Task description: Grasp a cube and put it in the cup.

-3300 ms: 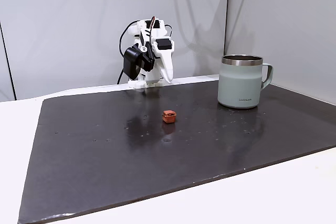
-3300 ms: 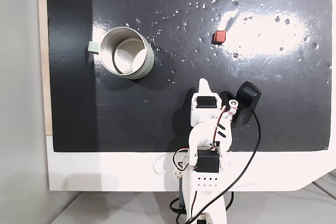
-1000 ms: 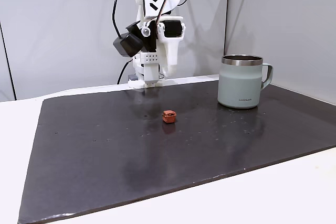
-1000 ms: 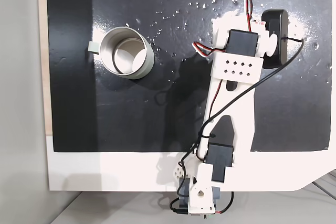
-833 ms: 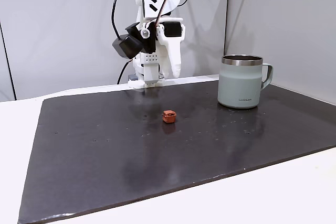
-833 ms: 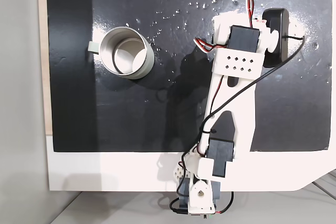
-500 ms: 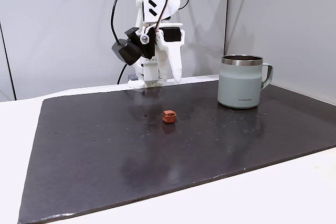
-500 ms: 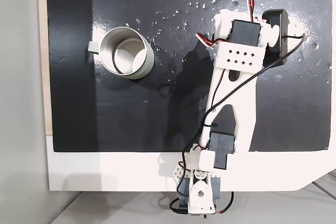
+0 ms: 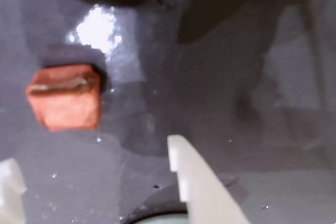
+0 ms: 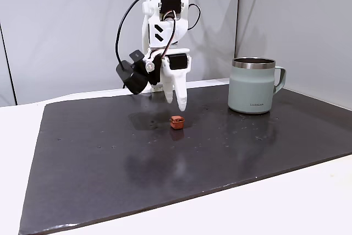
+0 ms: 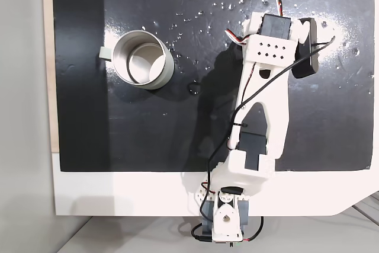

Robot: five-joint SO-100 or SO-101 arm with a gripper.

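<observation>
The tiny reddish-orange cube [image 10: 176, 121] lies on the black mat, left of the cup [image 10: 252, 85], a pale sage-green mug with a steel rim. My gripper [image 10: 180, 104] points down, its tips just above and slightly behind the cube, not touching it. In the wrist view the cube [image 9: 65, 97] sits ahead and to the left of the gripper [image 9: 92, 153], whose white fingers [image 9: 197, 182] stand apart and hold nothing: it is open. From above, the cup [image 11: 169, 70] stands upright and empty at the left; the arm hides the cube there.
The black mat [image 10: 110, 163] covers most of the white table [image 10: 308, 202]. A grey wall stands close behind the arm's base. The wrist camera [image 10: 132, 78] hangs left of the gripper. Bare mat lies between cube and cup.
The arm has reached forward and lowered the gripper from well above the mat to just over the cube. Cube and cup have not moved.
</observation>
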